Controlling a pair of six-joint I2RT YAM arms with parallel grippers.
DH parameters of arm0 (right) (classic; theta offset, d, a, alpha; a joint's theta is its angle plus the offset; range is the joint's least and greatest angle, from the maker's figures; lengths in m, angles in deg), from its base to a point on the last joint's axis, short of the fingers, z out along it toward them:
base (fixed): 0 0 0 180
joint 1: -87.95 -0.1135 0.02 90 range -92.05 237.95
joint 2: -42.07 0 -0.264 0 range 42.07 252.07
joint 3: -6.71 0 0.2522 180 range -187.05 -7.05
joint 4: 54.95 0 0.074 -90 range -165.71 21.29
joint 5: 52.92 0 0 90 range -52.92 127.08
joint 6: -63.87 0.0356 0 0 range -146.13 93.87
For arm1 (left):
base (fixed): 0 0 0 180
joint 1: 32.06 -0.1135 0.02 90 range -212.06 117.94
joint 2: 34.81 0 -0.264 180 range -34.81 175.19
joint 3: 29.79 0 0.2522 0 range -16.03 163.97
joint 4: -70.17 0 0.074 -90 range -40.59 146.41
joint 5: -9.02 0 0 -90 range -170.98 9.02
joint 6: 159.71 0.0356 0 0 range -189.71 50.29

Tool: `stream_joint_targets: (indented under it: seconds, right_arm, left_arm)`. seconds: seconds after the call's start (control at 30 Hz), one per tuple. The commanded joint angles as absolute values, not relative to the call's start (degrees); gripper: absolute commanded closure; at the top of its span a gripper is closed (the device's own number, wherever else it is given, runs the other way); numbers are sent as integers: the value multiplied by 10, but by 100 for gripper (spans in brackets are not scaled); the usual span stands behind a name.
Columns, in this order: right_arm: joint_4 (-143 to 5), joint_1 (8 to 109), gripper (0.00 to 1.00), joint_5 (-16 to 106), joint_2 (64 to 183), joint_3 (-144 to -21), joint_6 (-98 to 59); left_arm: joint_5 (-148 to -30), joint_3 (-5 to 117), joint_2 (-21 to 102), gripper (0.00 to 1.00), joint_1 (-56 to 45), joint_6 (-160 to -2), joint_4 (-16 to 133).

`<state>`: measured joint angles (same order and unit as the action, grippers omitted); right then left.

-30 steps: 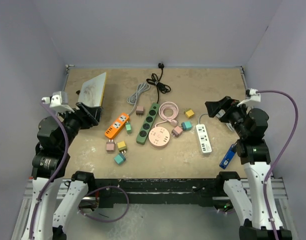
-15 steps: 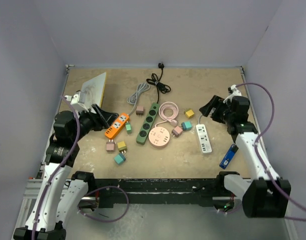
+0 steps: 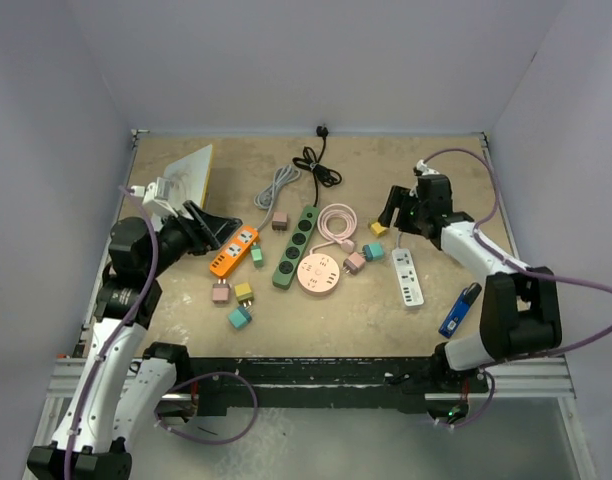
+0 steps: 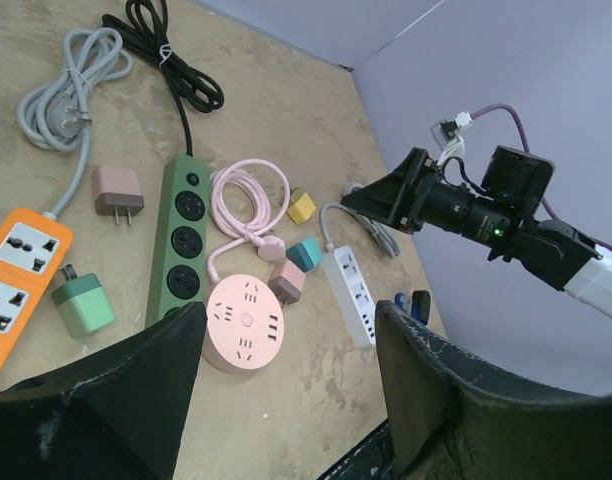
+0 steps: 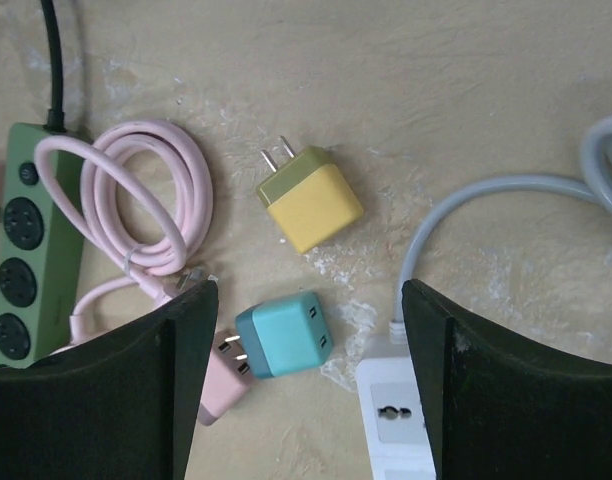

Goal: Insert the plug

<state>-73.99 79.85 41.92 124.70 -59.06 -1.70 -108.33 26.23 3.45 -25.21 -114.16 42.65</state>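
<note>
My right gripper (image 3: 394,212) is open and empty, hovering above a yellow plug (image 5: 311,199) and a teal plug (image 5: 283,335), which lie between its fingers in the right wrist view (image 5: 308,300). A pink plug (image 5: 224,385) touches the teal one. The white power strip (image 3: 410,277) lies just right of them; its end shows in the right wrist view (image 5: 401,420). My left gripper (image 3: 218,222) is open and empty, raised beside the orange power strip (image 3: 233,251). In the left wrist view (image 4: 291,320) it looks over the round pink socket (image 4: 245,322).
A green power strip (image 3: 295,245) with a black cord lies at the centre. Loose green (image 3: 256,256), pink (image 3: 221,292), yellow (image 3: 243,290) and teal (image 3: 239,317) plugs lie at the left. A blue object (image 3: 458,309) lies at the right. A board (image 3: 189,177) leans at the back left.
My right arm has moved down and to the left, bringing its open gripper over the yellow and teal plugs. My left gripper has moved slightly right, toward the orange strip.
</note>
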Motion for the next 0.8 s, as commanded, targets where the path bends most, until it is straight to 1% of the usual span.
stream_joint_targets:
  seconds: [0.0,0.13,0.33,0.5,0.77]
  right_arm:
    - [-704,774,24,372,1292,-619,-57]
    - [-722,764,23,373,1358,-662,-93]
    - [-729,757,24,385,1410,-695,-137]
    - [-753,749,28,377,1458,-734,-153]
    - [-777,739,41,353,1488,-754,-166]
  left_arm:
    - [-1105,257,58,35,-254,-1157,481]
    - [-1103,253,86,35,-253,-1156,495]
    - [-1102,238,116,35,-248,-1160,533]
    - [-1099,226,147,35,-243,-1162,571]
    - [-1082,219,180,35,-224,-1157,586]
